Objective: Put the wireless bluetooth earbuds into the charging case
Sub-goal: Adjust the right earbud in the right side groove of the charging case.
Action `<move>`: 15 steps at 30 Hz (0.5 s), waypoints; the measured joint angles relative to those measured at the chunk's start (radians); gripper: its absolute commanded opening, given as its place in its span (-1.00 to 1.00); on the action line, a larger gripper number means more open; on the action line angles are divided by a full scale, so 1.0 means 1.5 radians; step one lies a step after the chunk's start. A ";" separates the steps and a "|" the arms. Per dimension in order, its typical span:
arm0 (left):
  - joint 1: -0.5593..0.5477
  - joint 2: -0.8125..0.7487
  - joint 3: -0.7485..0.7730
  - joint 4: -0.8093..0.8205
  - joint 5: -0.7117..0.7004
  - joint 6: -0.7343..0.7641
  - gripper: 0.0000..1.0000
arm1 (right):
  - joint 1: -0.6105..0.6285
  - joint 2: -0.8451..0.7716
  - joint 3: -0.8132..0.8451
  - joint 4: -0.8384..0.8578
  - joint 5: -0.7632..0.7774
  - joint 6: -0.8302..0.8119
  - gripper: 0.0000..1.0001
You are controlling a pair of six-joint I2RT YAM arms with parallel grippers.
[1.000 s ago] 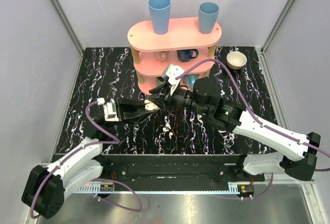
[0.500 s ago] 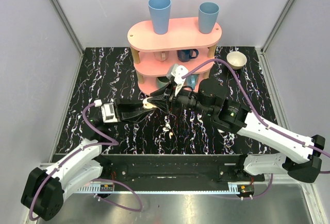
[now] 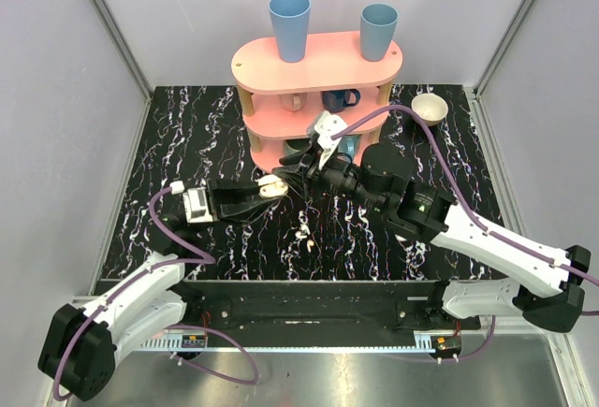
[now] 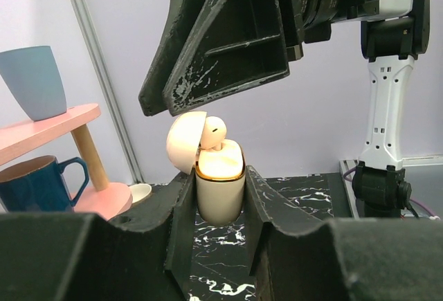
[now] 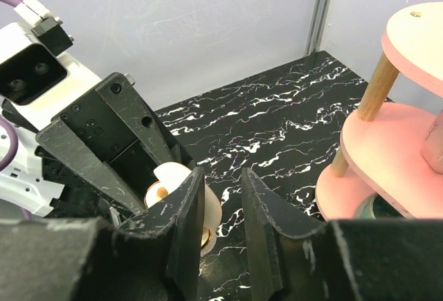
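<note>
Starting on the left: pinching the case (image 4: pixel 219 192) upright with the left gripper (image 3: pixel 267 189), fingers (image 4: pixel 181 226) pressing in on both sides of it. Holding it with the lid (image 4: pixel 184 142) flipped open and leaning back to the left in the left wrist view. Seeing one earbud (image 4: pixel 214 130) sitting stem-down in the case, head poking out over the gold rim. Also spotting a white bit (image 3: pixel 301 235) lying on the table (image 3: pixel 187 145) just in front of the case, looking like the other earbud but honestly too small to call.

Moving right: hanging the right gripper (image 5: pixel 223 183) just above the case, jaws standing a little apart and pinching nothing, with the lid peeking through the gap in the right wrist view. Not touching the earbud, going by the left wrist view.

Further back, looking at a pink rack (image 3: pixel 318 65) carrying two blue cups (image 3: pixel 289 25) on top and mugs (image 3: pixel 339 100) on the middle shelf. Finishing far right with a bowl (image 3: pixel 430 108) sitting on the table beside the rack.
</note>
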 measured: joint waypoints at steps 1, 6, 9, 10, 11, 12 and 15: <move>0.000 0.001 0.000 0.000 0.001 -0.001 -1.00 | 0.000 0.002 0.000 0.001 0.005 -0.001 -0.28; 0.000 0.006 0.000 0.000 0.009 -0.008 -1.00 | 0.000 0.016 0.001 0.007 0.034 -0.002 -0.27; -0.002 0.011 0.000 -0.001 0.015 -0.013 -1.00 | -0.001 0.032 0.011 0.006 0.042 -0.002 -0.27; -0.002 0.011 0.000 -0.001 0.017 -0.014 -1.00 | -0.001 0.036 0.014 0.006 0.042 -0.002 -0.28; -0.002 0.011 0.000 0.000 0.019 -0.015 -1.00 | -0.001 0.043 0.021 0.002 0.042 -0.002 -0.27; -0.003 0.011 0.000 0.000 0.021 -0.015 -1.00 | -0.001 0.046 0.025 0.000 0.039 -0.002 -0.28; -0.004 0.011 0.000 -0.001 0.024 -0.014 -1.00 | -0.001 0.053 0.033 -0.009 0.031 -0.002 -0.29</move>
